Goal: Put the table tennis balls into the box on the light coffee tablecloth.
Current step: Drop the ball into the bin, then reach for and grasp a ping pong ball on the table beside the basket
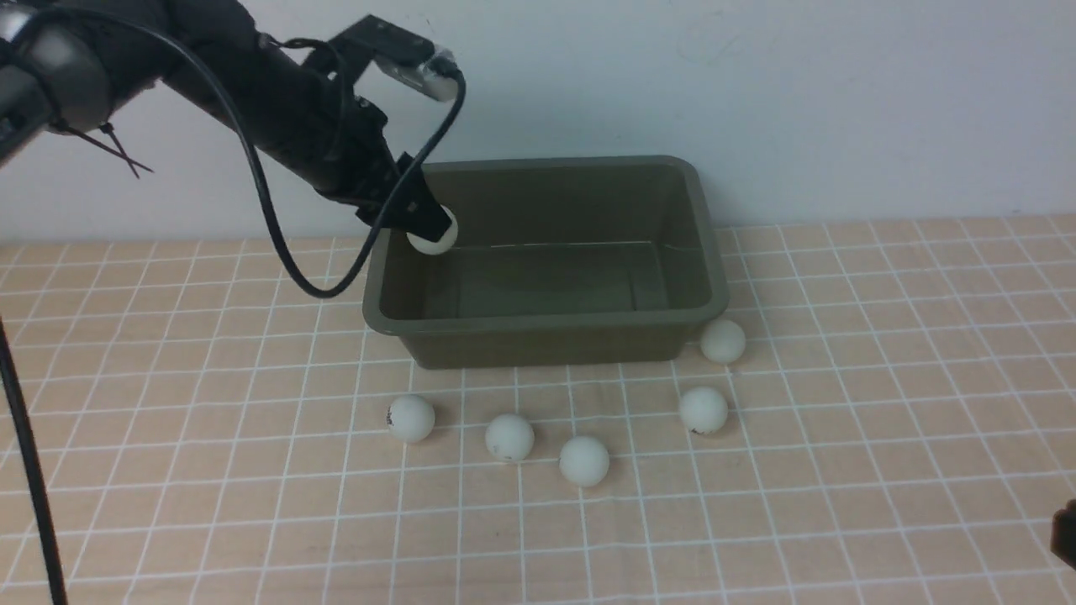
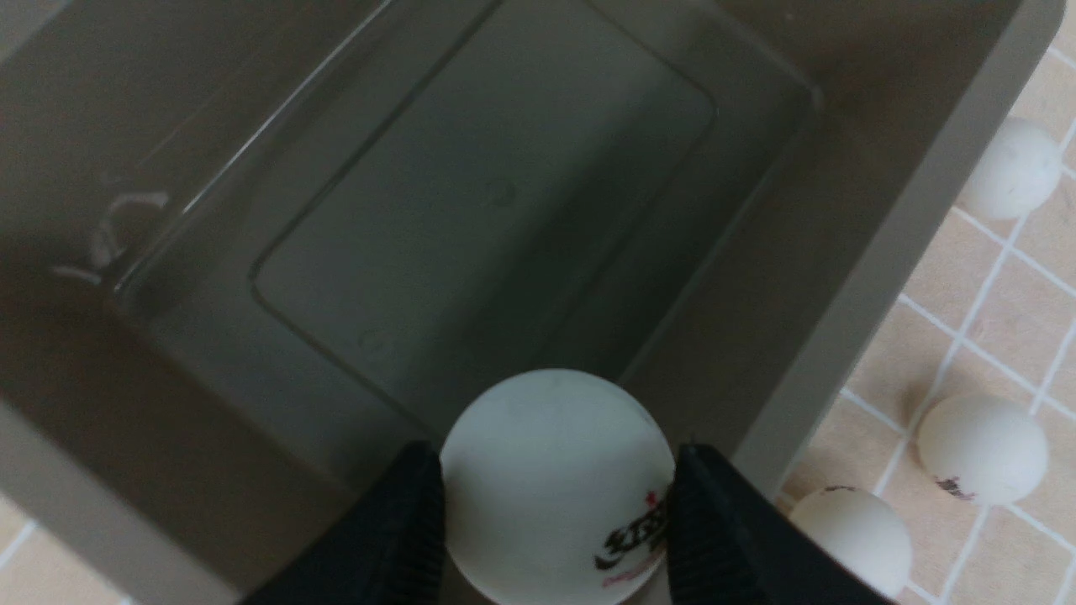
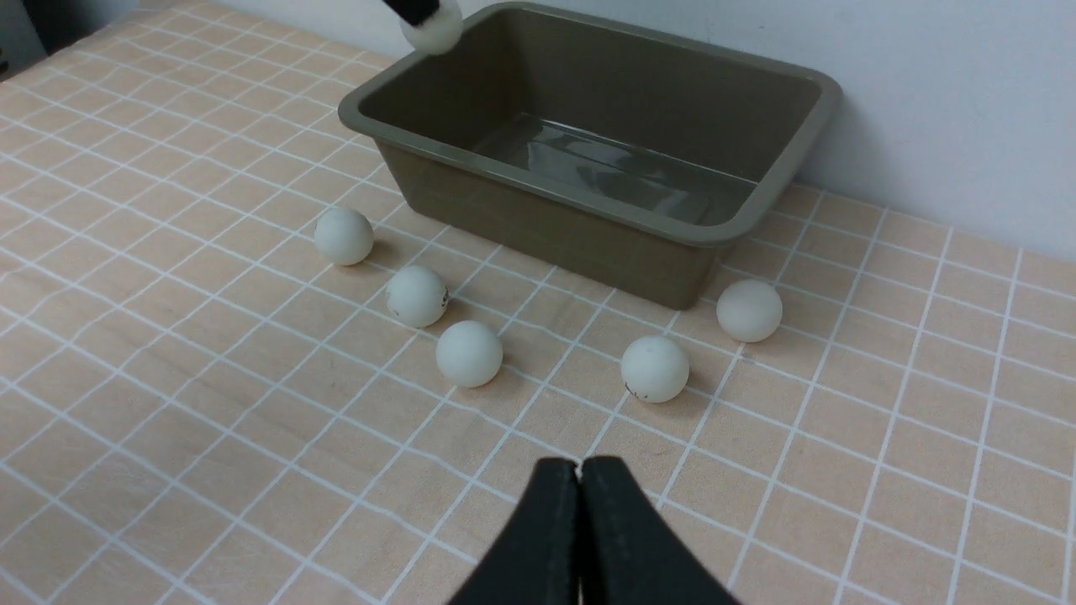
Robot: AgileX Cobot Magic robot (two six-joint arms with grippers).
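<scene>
The light coffee tablecloth [image 1: 883, 403] spreads under everything, its pale grid running out past the box on both sides. The box [image 1: 546, 340], a dark olive tub, is the landmark here: it sits upright on the cloth with a plain wall [image 1: 841, 109] behind it. Over the box's left end reaches the left arm [image 1: 294, 118], and its end effector [image 2: 559, 496] has a ball [image 2: 546, 479] pinched between two dark fingertips, above the box's inside; how far the ball hangs over the floor of the box is hard to judge from these angles. The right end effector [image 3: 578, 470], its fingertips pressed together on nothing, is well apart from the box, on the near side. Smallest are the loose balls, five of them: one [image 1: 723, 341] just beside the box's near right corner, one [image 1: 704, 410] a little nearer than that, and three in front of the box, [image 1: 584, 461] [image 1: 509, 438] [image 1: 411, 418] the last towards its left end. The box's visible floor holds no ball, so this looks like the first drop. The next move likely calls for easing the ball clear inside the rim, then parting the fingertips gently so it does not bounce out.
</scene>
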